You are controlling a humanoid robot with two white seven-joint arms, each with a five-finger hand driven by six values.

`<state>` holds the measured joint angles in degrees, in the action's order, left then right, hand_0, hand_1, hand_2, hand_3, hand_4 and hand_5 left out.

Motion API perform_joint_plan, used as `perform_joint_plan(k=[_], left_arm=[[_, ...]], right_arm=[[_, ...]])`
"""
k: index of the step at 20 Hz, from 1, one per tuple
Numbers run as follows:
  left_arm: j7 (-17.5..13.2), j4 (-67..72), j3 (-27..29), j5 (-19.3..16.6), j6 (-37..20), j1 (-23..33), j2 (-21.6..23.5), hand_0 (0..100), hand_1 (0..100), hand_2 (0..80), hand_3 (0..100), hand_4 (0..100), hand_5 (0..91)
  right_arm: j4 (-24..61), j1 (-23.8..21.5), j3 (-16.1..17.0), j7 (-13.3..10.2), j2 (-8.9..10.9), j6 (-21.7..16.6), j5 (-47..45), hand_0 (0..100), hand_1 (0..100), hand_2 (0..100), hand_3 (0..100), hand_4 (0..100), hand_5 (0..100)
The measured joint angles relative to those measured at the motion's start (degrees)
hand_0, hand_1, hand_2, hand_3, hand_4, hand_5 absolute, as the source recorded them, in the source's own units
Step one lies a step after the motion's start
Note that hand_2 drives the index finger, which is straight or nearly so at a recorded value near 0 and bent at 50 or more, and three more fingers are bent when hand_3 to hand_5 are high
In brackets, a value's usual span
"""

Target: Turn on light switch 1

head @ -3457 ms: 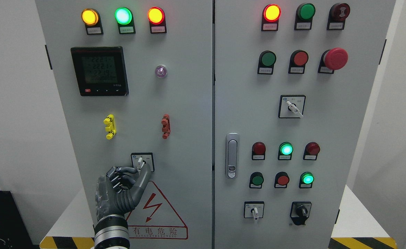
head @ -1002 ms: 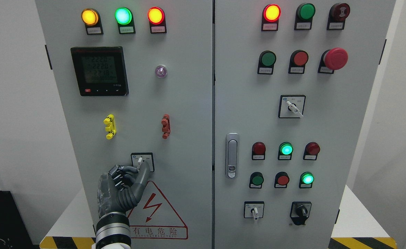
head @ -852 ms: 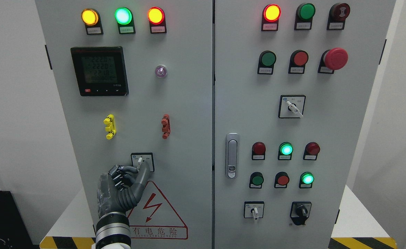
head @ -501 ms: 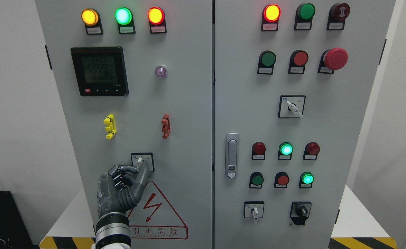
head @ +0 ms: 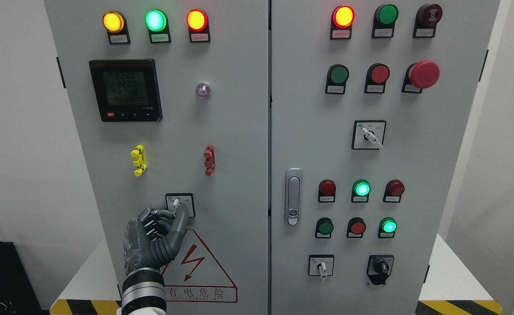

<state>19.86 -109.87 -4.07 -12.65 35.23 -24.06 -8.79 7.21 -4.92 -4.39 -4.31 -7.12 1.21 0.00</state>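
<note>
Light switch 1 is a small rotary selector (head: 176,202) with a white lever on a black-framed white plate, low on the left cabinet door (head: 235,144). The lever points up, leaning slightly right. My left hand (head: 174,213) comes up from the bottom left. Its thumb (head: 181,216) and index finger (head: 163,213) pinch the lower part of the lever, with the other fingers curled. The lower half of the plate is hidden behind the hand. The right arm does not show.
A red triangular warning sticker (head: 195,267) sits just right of the hand, partly behind it. A yellow clip (head: 138,160) and a red clip (head: 209,160) are above the switch. The right door (head: 414,175) carries a latch handle (head: 293,197), lamps, buttons and further selectors.
Since 3.5 s ago my left hand has barely moved, with its grip on the lever much the same. Over the last second nothing visibly moves.
</note>
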Motion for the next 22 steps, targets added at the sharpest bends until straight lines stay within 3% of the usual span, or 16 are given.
perform_joint_plan(k=[22], left_arm=[[0.05, -0.02, 0.0, 0.0, 1.34, 0.08, 0.04, 59, 57, 63.9, 95, 91, 82.7]], right_arm=[[0.0, 0.0, 0.0, 0.0, 0.0, 0.0, 0.0, 0, 0, 0, 0, 0, 0]])
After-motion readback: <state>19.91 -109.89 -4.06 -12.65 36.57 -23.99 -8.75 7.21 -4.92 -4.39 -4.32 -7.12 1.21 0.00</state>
